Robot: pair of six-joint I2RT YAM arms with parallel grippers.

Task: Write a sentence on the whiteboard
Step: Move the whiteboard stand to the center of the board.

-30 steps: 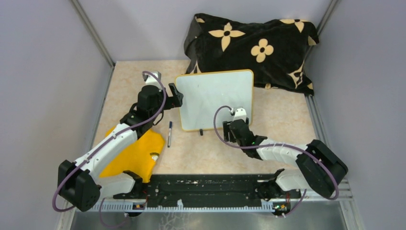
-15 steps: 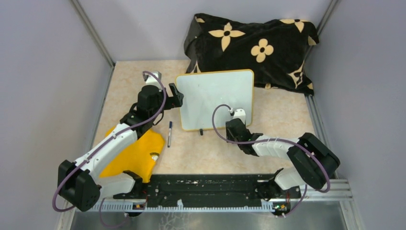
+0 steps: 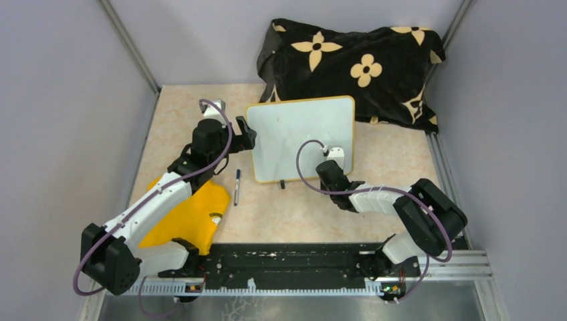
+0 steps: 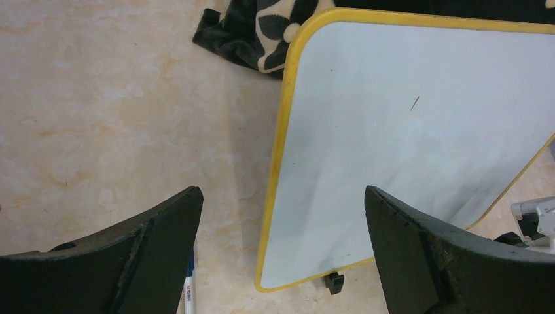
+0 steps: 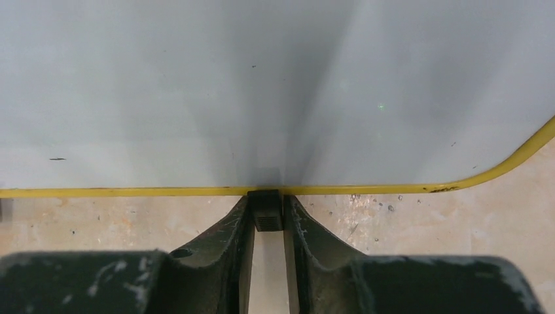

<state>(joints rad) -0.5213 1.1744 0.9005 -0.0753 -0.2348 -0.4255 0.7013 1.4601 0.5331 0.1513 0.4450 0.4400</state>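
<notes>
**Right gripper pinches a foot of the board, left gripper hangs open at its side**

The pale, marbled table (image 3: 401, 167) fills the floor of the booth. At its back right lies a heaped black flowered cloth (image 3: 354, 60). Just in front of that heap, about mid-table, is the whiteboard (image 3: 294, 134). Its far edge runs up against the cloth and its yellow rim is plain all round. I cannot tell whether it lies flat or leans. Its face is blank apart from a few tiny dark specks.

At the near left a yellow cloth (image 3: 194, 214) is spread on the table, partly under the left arm. That arm reaches forward to the board's left edge.

The left gripper (image 4: 281, 196) hangs there with its jaws wide apart and nothing in them. In the left wrist view one finger is over bare table and the other over the board, with the rim between them.

The right arm bends in from the right to the board's near edge. The right gripper (image 5: 265, 216) has its two fingers drawn close together. They are clamped on a small black foot (image 5: 265, 209) that sticks out from under the yellow rim.

A marker (image 3: 237, 186) lies on the table just beside the board's near left corner, between board and yellow cloth, apart from both grippers. The second foot (image 3: 282, 184) pokes out of the near edge close to that corner, with nothing touching it.
</notes>
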